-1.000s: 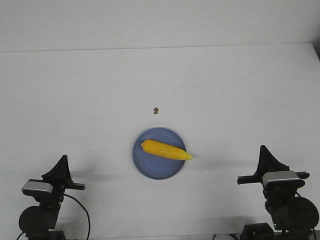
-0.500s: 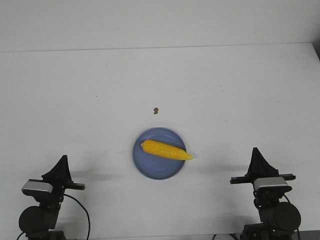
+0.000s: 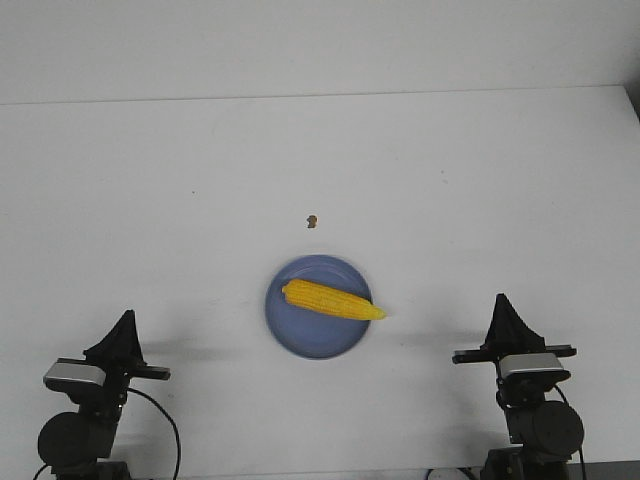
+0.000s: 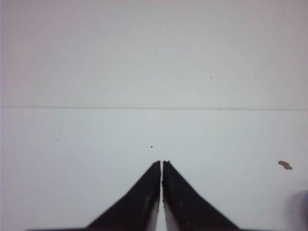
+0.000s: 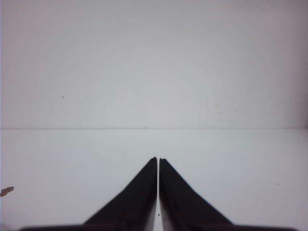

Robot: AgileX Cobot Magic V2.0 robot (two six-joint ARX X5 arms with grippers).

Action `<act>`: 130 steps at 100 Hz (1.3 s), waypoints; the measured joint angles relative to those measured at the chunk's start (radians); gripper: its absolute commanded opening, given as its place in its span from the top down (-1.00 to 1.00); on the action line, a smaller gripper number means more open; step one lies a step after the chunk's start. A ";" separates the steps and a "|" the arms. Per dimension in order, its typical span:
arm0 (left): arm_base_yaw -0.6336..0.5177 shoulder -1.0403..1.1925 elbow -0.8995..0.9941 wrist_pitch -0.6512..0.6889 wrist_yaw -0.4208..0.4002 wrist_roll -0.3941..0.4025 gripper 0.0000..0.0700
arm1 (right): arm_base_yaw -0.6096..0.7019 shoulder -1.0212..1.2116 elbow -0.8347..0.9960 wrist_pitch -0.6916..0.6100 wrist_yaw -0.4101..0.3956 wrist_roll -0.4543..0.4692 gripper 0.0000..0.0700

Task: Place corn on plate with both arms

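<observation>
Left pincer parked with tips together, right pincer likewise, empty.
Between them the corn lies across the plate; the right arm has slid leftward, retreating — task looks finished.

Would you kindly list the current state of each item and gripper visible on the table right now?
corn: lying on its side across the plate, pointed tip overhanging the rim on the right arm's side.
plate: flat on the table, holding the corn.
left gripper: shut, empty, apart from the plate.
right gripper: shut, empty, apart from the plate.
brown speck: loose on the table beyond the plate.
</observation>
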 measured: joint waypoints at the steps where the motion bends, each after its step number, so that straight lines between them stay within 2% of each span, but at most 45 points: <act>1: 0.000 0.000 0.000 0.000 0.000 0.000 0.98 | 0.000 0.000 -0.002 0.001 0.000 0.000 0.96; 40: 0.000 0.000 0.000 0.000 0.000 0.000 0.98 | 0.000 0.000 -0.037 0.051 0.000 0.014 0.96; 130: 0.000 0.000 0.000 0.000 0.000 0.000 0.98 | 0.000 0.000 -0.037 0.051 0.000 0.018 0.96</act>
